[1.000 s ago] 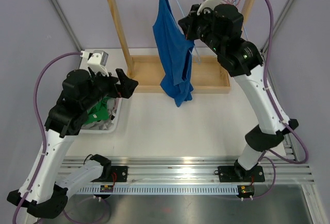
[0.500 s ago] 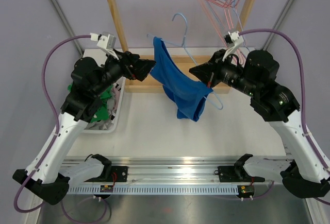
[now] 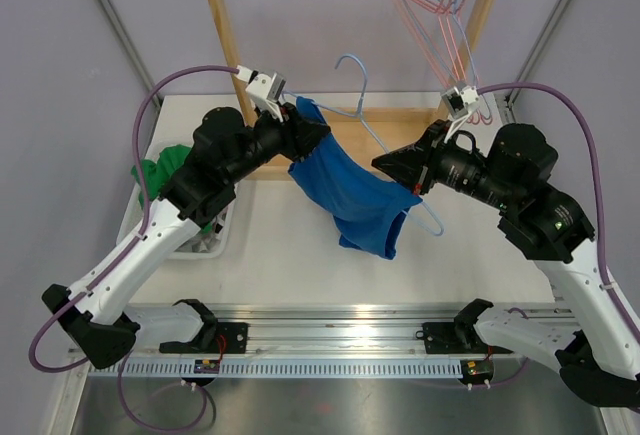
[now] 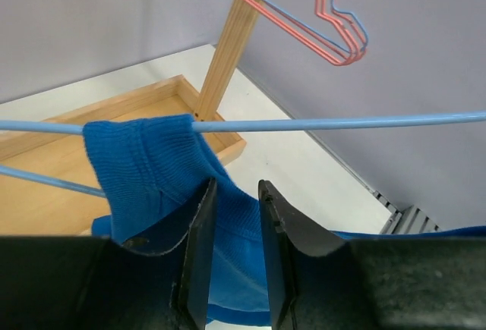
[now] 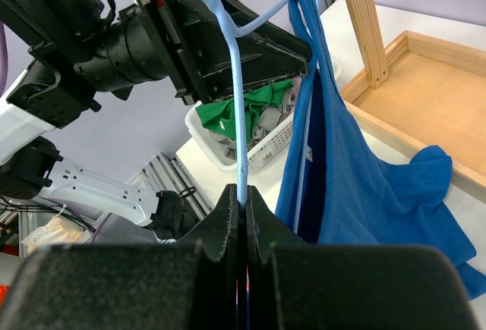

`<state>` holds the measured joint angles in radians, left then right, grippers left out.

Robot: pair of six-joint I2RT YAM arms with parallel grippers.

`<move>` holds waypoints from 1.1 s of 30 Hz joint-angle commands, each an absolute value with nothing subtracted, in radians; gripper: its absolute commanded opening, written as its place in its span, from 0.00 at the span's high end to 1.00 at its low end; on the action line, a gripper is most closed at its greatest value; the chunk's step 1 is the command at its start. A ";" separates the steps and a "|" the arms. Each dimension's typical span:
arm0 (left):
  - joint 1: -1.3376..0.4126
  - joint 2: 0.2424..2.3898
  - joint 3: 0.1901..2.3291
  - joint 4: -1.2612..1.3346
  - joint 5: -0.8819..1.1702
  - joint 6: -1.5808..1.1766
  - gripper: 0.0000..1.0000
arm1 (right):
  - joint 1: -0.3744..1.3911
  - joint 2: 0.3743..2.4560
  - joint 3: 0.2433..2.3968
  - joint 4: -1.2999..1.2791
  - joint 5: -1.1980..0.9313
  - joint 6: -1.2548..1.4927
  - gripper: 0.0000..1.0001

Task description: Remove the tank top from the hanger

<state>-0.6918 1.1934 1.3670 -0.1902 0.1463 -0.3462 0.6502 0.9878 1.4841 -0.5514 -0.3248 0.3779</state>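
**Right jaws clamped, mid-air**

Our left gripper (image 4: 231,258) jaws are still part open at the top's strap. The right gripper (image 5: 241,207) jaws are closed on the hanger (image 5: 236,102) wire. We see the top hanging between the arms above the table (image 3: 300,265), with one strap looped over the hanger.

The pale table (image 3: 300,255) carries two things. A wooden rack base (image 3: 395,125) — a shallow tray frame — sits at the far middle. A white basket (image 3: 205,250) stands at the left, with a green garment (image 3: 155,170) heaped in it. A metal rail (image 3: 350,320) runs along the near edge.
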 commanded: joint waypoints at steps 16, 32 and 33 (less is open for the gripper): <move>-0.718 1.184 1.470 -0.293 -0.172 -0.259 0.47 | 0.646 0.973 1.496 -0.517 -0.264 0.339 1.00; -0.718 1.247 1.480 -0.262 -0.164 -0.241 0.44 | 0.646 0.962 1.493 -0.514 -0.351 0.356 1.00; -0.718 1.247 1.477 -0.255 -0.161 -0.235 0.48 | 0.646 0.960 1.486 -0.512 -0.350 0.353 1.00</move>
